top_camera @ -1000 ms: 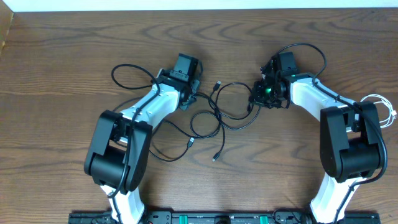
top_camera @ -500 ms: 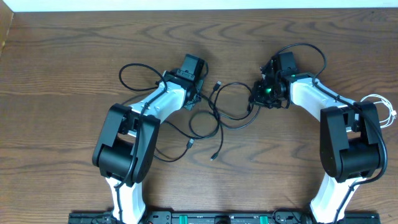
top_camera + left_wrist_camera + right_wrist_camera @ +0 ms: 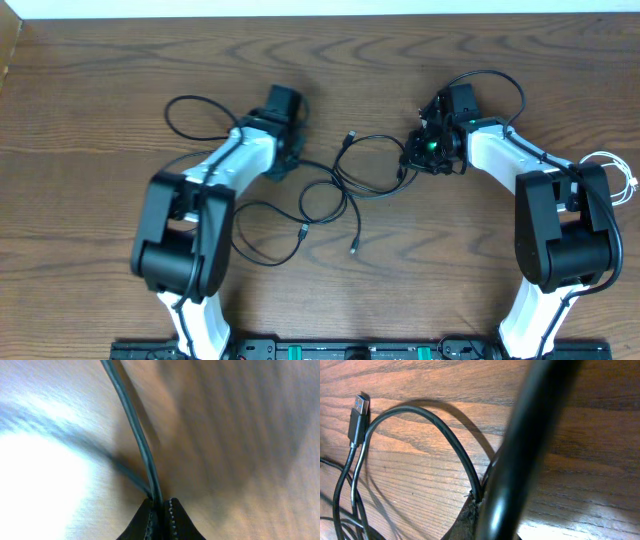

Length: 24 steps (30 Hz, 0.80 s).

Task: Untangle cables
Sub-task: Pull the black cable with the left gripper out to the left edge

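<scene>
The black cable [image 3: 346, 203] lies in loops on the wooden table [image 3: 100, 90] between the two arms, with loose plugs [image 3: 350, 135] at its ends. My left gripper [image 3: 283, 165] is shut on one strand of it. In the left wrist view the fingertips [image 3: 172, 512] pinch the black cable [image 3: 140, 440], which runs up and to the left. My right gripper [image 3: 407, 161] is shut on another strand; in the right wrist view the black cable [image 3: 445, 435] arches out of the jaws toward a USB plug [image 3: 359, 414]. The white cable [image 3: 620, 180] lies at the far right edge.
A thick blurred black arm wire [image 3: 530, 445] crosses the right wrist view and hides part of the jaws. More arm wires loop behind each wrist [image 3: 195, 115]. A white strip [image 3: 300, 8] borders the table's far edge.
My left gripper has shut on the black cable and swung left with it. The middle loops have shifted left and changed shape. The right arm has not moved.
</scene>
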Available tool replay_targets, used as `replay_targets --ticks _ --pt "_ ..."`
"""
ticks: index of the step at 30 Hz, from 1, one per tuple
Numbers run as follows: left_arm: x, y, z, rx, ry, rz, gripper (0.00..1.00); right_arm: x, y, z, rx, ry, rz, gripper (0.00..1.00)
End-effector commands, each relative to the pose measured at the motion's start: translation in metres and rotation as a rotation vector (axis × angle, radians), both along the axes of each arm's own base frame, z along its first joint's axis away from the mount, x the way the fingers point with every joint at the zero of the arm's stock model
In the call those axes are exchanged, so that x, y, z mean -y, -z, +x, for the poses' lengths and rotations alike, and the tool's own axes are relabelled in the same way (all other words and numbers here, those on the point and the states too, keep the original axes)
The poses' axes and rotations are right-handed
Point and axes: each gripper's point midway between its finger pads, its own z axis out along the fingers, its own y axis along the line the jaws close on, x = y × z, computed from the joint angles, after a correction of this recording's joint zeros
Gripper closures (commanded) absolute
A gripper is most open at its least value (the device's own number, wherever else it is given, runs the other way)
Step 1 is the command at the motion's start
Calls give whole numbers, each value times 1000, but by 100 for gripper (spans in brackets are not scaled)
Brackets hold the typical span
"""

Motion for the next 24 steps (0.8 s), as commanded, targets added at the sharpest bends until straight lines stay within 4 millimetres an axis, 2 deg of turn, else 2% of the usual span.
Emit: replay_targets --ticks 1,4,12,20,24 --pt "-39 -25 -4 13 85 73 92 11 23 -10 -64 29 -44 99" --pt "-66 -30 -9 -12 62 87 92 12 23 -10 -63 29 -48 99" --pt "-144 -22 -29 -104 -86 140 92 13 23 -9 -62 31 -54 99" --pt "-207 -22 -57 -187 -230 228 92 12 23 -9 -61 30 -54 99" --pt "-229 -22 -68 -205 -293 233 92 12 23 -9 -61 30 -54 99"
